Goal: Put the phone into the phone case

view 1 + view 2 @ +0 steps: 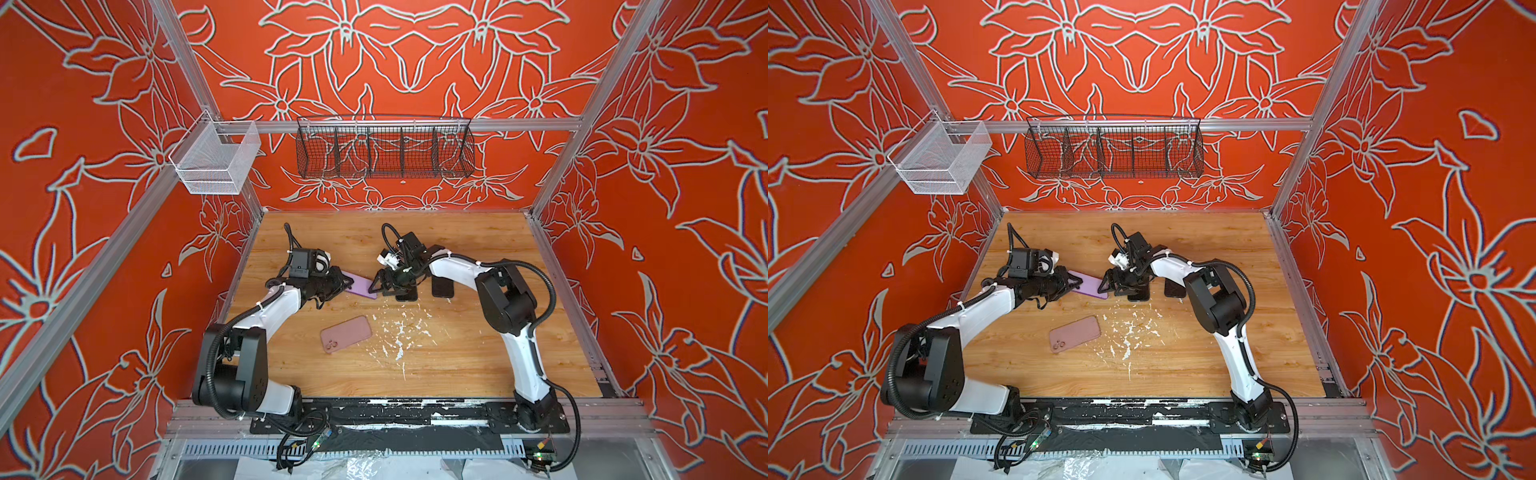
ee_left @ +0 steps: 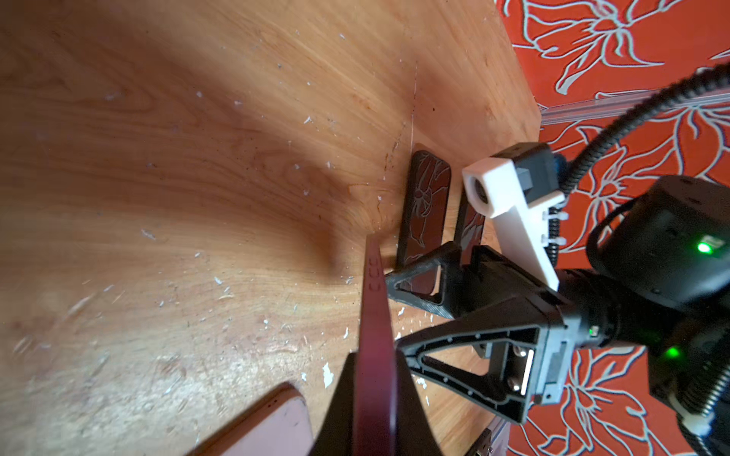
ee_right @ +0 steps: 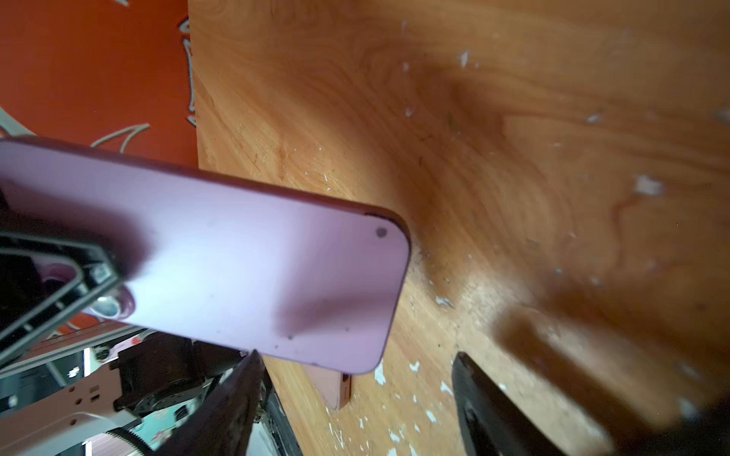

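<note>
Left gripper point(image 1: 347, 283) clamped on purple phone case point(image 1: 362, 286), mid-frame, above table point(image 1: 478, 353). Right gripper point(image 1: 380, 286) jaws apart at its free end. One pink phone point(image 1: 346, 334) case flat, lower centre. Two black slabs point(image 1: 442, 286) under right wrist, one partly covered. White flecks point(image 1: 399, 332) beside the pink case.

Robot lab test cell. Evidence: an aluminium extrusion frame point(image 1: 399, 124) boxes in the space, with printed red floral wall panels point(image 1: 685, 249) on three sides and a wood-laminate worktop point(image 1: 457, 361) as the floor of the cell. The left arm point(image 1: 274, 309) and right arm point(image 1: 521, 353) are bolted to a black base plate point(image 1: 357, 415) at the front edge. Cable conduit point(image 1: 550, 291) is exposed, and bare circuit boards point(image 1: 540, 448) show green LEDs. A black wire basket point(image 1: 384, 153) and a white mesh basket point(image 1: 216, 162) hang off the frame. The worktop is flecked with white debris point(image 1: 399, 336).
</note>
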You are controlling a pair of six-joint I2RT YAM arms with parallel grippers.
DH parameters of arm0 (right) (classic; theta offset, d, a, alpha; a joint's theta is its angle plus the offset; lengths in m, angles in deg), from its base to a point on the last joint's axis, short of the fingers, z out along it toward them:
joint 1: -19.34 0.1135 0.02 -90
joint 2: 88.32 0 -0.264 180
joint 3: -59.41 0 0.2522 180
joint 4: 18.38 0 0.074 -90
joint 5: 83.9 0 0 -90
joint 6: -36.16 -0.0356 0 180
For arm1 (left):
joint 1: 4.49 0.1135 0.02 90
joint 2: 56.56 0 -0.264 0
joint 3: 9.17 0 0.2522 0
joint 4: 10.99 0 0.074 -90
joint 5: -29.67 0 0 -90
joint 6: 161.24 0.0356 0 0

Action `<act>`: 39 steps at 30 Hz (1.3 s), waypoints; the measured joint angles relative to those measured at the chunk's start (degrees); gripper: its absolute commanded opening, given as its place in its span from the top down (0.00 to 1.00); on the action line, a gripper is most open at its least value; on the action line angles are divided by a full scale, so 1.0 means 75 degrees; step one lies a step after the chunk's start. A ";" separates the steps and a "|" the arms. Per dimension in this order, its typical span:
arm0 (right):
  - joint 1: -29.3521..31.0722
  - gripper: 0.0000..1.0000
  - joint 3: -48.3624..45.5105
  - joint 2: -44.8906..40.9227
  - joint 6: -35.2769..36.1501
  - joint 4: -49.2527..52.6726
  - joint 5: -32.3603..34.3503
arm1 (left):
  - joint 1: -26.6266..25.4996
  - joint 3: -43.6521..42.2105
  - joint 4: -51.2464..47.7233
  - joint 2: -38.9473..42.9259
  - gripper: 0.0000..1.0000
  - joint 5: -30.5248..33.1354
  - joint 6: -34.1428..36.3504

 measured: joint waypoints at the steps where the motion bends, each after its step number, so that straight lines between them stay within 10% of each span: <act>1: 0.0000 0.24 -0.0017 -0.0239 0.0096 0.0102 0.0201 | 0.0000 0.0137 -0.0154 0.0079 0.93 0.0055 -0.0032; 19: 0.0880 0.28 -0.6761 -0.8023 0.4438 -0.3375 0.4870 | -0.0227 0.1990 -0.3040 0.0388 0.93 -0.0391 -0.1524; 39: 0.2011 0.31 -0.8023 -0.8233 0.7076 -0.7032 0.5525 | -0.0621 0.2707 -0.3666 0.0420 0.93 -0.2040 -0.2588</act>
